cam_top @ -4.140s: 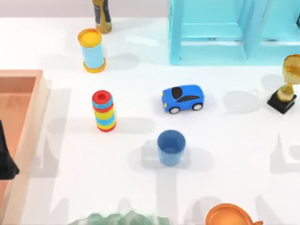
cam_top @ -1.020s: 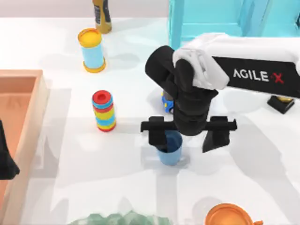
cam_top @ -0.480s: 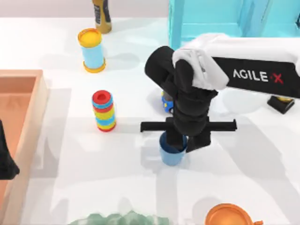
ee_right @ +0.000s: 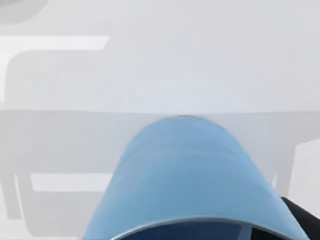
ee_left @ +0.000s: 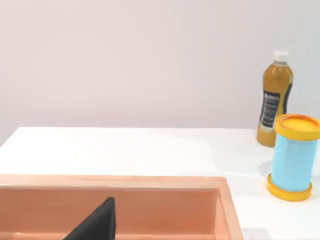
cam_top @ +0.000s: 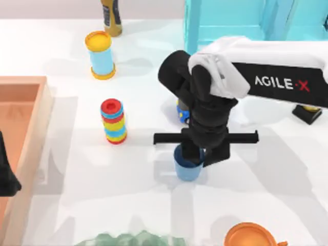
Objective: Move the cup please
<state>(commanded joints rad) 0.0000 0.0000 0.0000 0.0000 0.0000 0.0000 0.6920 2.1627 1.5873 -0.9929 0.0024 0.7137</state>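
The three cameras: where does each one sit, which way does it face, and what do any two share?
Top view: above the table, looking down; right gripper shut on the cup, left arm at the left edge.
Left wrist view: over the wooden tray, facing the bottle.
Right wrist view: close behind the cup.
Shared: cup in top and right wrist views.

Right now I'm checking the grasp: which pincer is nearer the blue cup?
Right. The right pincer is shut on the blue cup at mid-table; the left pincer sits parked over the wooden tray at the table's left edge.
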